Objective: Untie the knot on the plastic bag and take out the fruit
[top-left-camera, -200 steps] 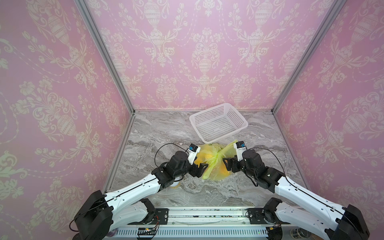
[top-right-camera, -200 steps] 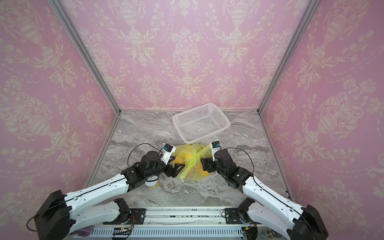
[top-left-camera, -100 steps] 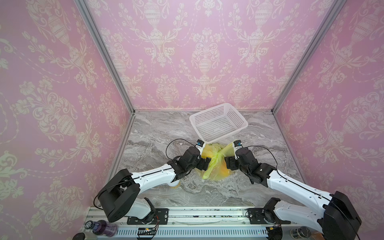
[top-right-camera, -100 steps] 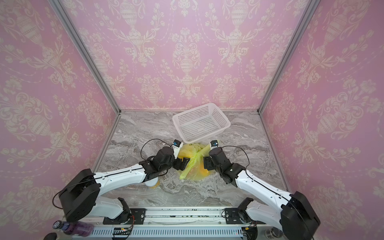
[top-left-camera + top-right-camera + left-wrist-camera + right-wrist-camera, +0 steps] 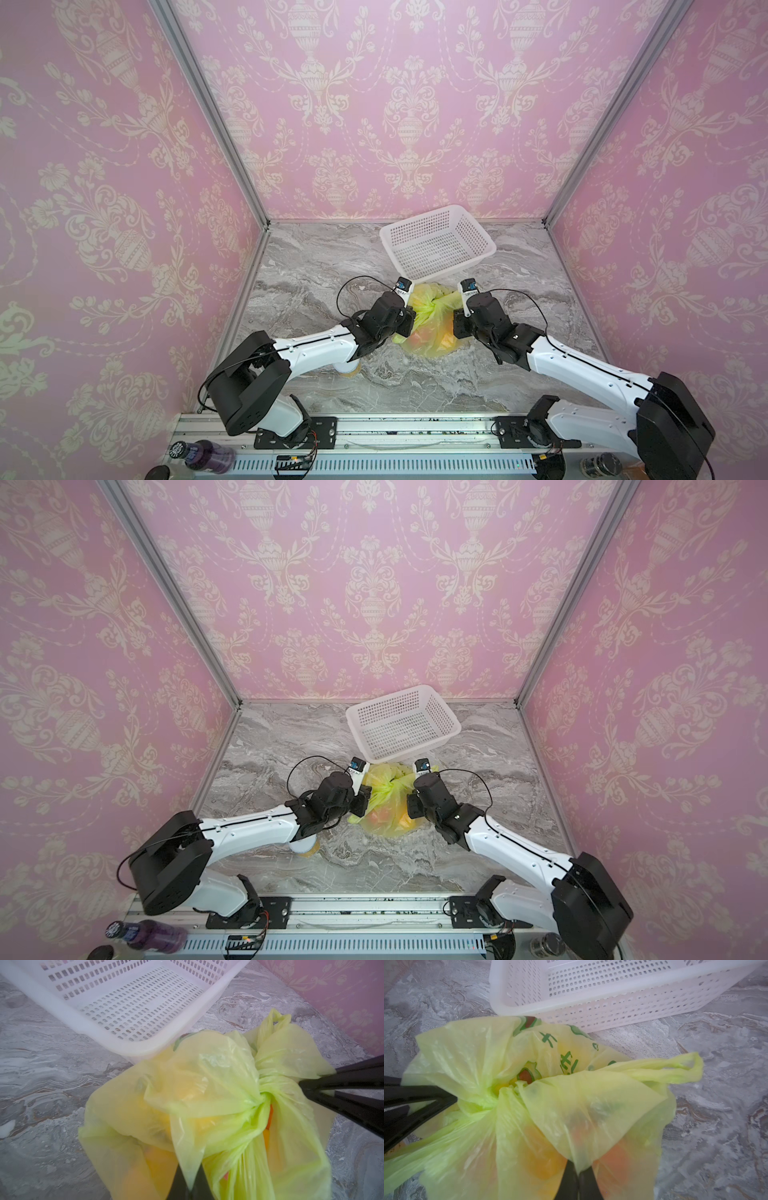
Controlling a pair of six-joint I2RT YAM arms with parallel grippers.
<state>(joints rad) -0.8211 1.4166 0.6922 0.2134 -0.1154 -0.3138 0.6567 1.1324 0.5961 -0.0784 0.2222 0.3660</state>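
Knot (image 5: 262, 1098), a bunched yellow-green twist of the handle loops, sits atop the thin translucent yellow-green plastic bag (image 5: 432, 332). The bag is mid desk, just beside the white perforated plastic basket (image 5: 484, 239). Small glossy orange/yellow toy fruit (image 5: 544, 1163) shows thru the film, all inside. Left fingers (image 5: 177, 1186) are pinched tight on bag film beside the knot. Right fingers (image 5: 566, 1182) same, opp. side. Film prob. light, soft, slippery, tears easy; fruit adds wt. Best hold: loop tails close to knot, pull apart w/o jerking. Grey marble-look desk (image 5: 316, 266) is smooth, bag may slide. Pink damask walls (image 5: 374, 104) on three sides.
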